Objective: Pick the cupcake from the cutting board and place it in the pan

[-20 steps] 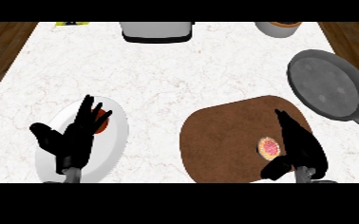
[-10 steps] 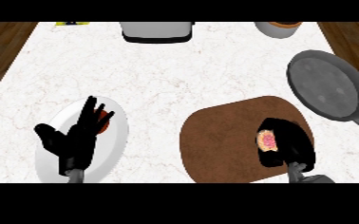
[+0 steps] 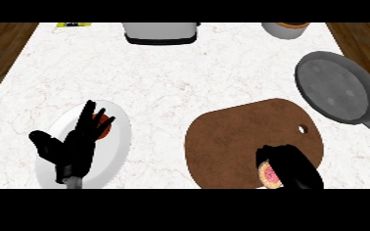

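Cupcake (image 3: 269, 175) sits pinched in the curled right hand (image 3: 292, 166) over the cutting board (image 3: 239, 137).

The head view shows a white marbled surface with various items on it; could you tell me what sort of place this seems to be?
Most likely a kitchen counter. A brown cutting board lies on the marbled top near a grey pan, and a toaster-like appliance stands at the far edge. A white plate sits at the left.

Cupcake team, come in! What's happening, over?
Right hand curled round cupcake, low on cutting board. Left hand open, resting over plate. Pan empty, nothing between.
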`<state>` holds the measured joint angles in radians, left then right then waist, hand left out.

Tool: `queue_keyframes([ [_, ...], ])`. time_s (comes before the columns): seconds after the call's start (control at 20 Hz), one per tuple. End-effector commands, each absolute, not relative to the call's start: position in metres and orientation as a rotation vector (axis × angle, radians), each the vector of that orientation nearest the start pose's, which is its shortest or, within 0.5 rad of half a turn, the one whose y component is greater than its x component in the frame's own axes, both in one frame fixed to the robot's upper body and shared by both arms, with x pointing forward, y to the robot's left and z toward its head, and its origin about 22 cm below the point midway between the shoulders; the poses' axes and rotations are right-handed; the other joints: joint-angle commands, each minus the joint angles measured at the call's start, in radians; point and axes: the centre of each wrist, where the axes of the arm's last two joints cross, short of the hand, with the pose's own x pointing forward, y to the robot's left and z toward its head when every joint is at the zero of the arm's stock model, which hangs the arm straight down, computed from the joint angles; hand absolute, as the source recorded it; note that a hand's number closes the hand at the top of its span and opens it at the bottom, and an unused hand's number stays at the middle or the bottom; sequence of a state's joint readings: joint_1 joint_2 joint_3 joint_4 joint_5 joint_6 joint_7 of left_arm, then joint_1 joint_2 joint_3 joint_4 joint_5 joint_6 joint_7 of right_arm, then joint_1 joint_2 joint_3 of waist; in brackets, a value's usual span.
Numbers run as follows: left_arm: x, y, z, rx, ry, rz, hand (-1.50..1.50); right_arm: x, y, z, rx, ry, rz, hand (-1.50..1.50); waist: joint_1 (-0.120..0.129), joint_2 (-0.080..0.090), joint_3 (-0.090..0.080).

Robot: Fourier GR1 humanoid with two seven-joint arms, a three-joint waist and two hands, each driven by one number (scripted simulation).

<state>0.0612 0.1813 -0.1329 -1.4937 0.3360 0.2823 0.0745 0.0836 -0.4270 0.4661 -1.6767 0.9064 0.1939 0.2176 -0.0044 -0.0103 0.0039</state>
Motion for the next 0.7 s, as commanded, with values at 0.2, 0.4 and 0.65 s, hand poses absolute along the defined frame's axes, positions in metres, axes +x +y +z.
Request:
queue_keyframes([
  [0.2, 0.224, 0.260, -0.042, 0.078, -1.221, 0.276, 0.00, 0.169, -0.240, 0.015, -0.687, -1.352, 1.513, 1.50, -0.008, 0.009, -0.004],
  [0.4, 0.213, 0.251, -0.048, 0.083, -1.226, 0.266, 0.00, 0.176, -0.248, 0.050, -0.896, -1.579, 1.384, 1.50, -0.014, 0.006, -0.004],
  [0.65, 0.220, 0.262, -0.036, 0.093, -1.235, 0.280, 0.00, 0.157, -0.260, 0.098, -1.011, -1.724, 1.099, 1.50, -0.026, 0.005, -0.004],
])
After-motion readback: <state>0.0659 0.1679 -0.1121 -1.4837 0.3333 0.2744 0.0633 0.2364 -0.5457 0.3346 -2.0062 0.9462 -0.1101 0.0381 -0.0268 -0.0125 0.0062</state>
